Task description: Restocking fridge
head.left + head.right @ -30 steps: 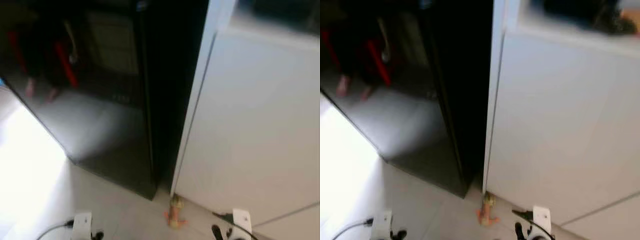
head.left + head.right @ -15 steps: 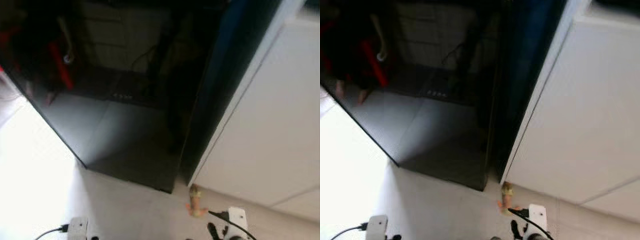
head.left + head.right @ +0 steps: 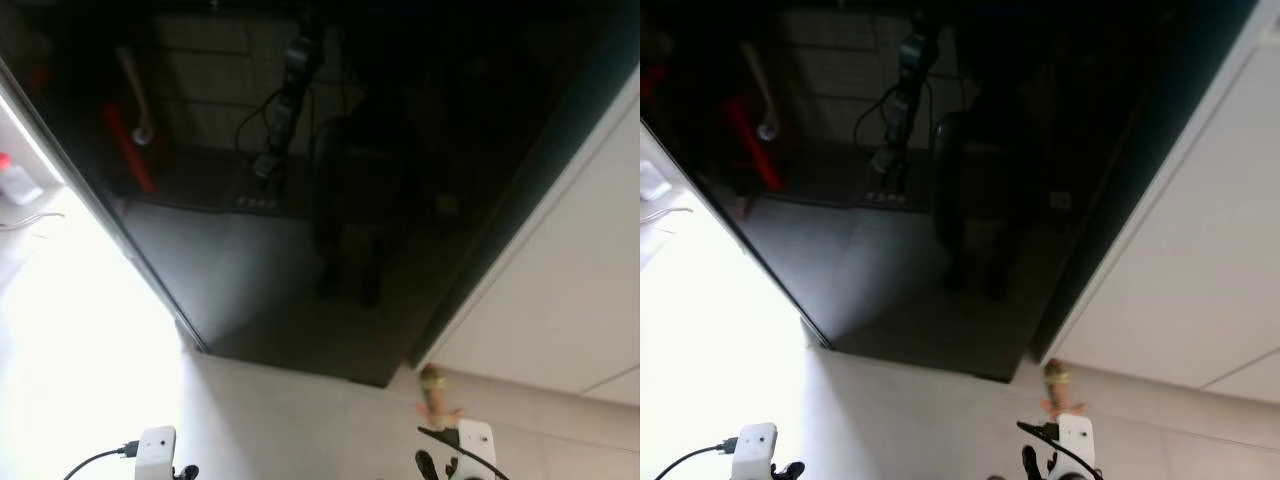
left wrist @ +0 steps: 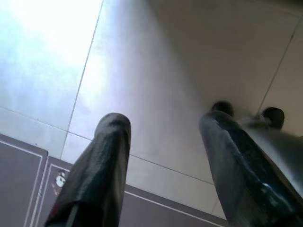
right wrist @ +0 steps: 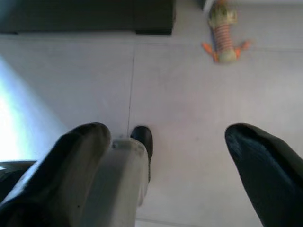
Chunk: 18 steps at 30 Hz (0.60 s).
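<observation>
Left eye view: the glossy black fridge (image 3: pixel 330 200) is seen closed, well ahead of both hanging arms. The left gripper (image 4: pixel 163 165) and right gripper (image 5: pixel 165 165) are held with jaws parted, empty, above the tiled floor (image 5: pixel 180 94), near a small toy (image 5: pixel 223 33).

Head stereo pair looks forward and steeply down from standing height at glossy black fridge (image 3: pixel 300 200), white cabinet (image 3: pixel 1200 290) at right, pale floor (image 3: pixel 290 420) below. Both eyes share same scene, slightly offset sideways. Left wrist view looks down along left claw (image 4: pixel 163 156), high above floor tiles. Right wrist view looks down along right claw (image 5: pixel 175 165) at floor, fridge base and small toy (image 5: pixel 222 33). Toy also in head views, by fridge corner.
</observation>
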### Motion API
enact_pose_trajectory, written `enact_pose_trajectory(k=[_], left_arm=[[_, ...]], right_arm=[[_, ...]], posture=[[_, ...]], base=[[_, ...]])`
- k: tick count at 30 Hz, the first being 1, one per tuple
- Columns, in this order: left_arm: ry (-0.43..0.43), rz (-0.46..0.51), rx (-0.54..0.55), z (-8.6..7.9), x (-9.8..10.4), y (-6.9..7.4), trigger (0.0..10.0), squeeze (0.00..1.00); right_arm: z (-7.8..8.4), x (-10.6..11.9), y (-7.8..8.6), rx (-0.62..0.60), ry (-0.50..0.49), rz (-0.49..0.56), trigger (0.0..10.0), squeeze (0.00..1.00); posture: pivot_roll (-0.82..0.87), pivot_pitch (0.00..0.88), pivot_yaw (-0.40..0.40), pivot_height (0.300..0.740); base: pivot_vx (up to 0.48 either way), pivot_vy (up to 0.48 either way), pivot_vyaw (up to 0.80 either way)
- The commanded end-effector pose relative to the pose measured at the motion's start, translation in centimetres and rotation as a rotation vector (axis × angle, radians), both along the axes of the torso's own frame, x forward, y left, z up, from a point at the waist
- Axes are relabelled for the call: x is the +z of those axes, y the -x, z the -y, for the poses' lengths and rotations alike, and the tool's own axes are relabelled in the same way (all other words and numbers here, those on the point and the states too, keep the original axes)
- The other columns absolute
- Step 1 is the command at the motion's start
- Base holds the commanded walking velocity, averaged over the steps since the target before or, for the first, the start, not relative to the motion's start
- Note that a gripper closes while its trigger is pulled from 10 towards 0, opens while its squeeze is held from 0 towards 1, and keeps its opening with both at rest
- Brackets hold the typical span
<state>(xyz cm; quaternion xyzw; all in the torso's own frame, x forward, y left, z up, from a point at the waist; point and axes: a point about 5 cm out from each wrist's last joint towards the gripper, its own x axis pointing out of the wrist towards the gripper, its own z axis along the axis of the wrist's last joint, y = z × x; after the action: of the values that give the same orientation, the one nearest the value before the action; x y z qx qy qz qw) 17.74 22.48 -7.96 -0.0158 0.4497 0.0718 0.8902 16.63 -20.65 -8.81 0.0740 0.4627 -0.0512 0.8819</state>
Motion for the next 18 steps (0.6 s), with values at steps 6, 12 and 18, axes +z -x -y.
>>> enact_pose_trajectory(k=[6, 12, 18], left_arm=[[-0.012, -0.021, 0.008, -0.52, -0.10, 0.41, 10.0, 0.00], [-0.013, -0.023, 0.007, -0.58, -0.08, 0.39, 10.0, 0.00], [-0.012, -0.023, 0.002, -0.60, -0.05, 0.33, 10.0, 0.00]], right_arm=[[-0.07, -0.26, 0.58, -0.004, -0.002, -0.017, 10.0, 0.00], [-0.12, -0.26, 0.57, -0.006, -0.005, -0.016, 10.0, 0.00], [-0.13, -0.26, 0.55, -0.009, -0.005, -0.016, 10.0, 0.00]], posture=[[-0.14, 0.179, 0.013, 0.740], [-0.14, 0.186, 0.016, 0.740], [-0.14, 0.194, 0.019, 0.740]], base=[[0.000, 0.480, 0.00], [0.000, 0.480, 0.00], [0.000, 0.480, 0.00]])
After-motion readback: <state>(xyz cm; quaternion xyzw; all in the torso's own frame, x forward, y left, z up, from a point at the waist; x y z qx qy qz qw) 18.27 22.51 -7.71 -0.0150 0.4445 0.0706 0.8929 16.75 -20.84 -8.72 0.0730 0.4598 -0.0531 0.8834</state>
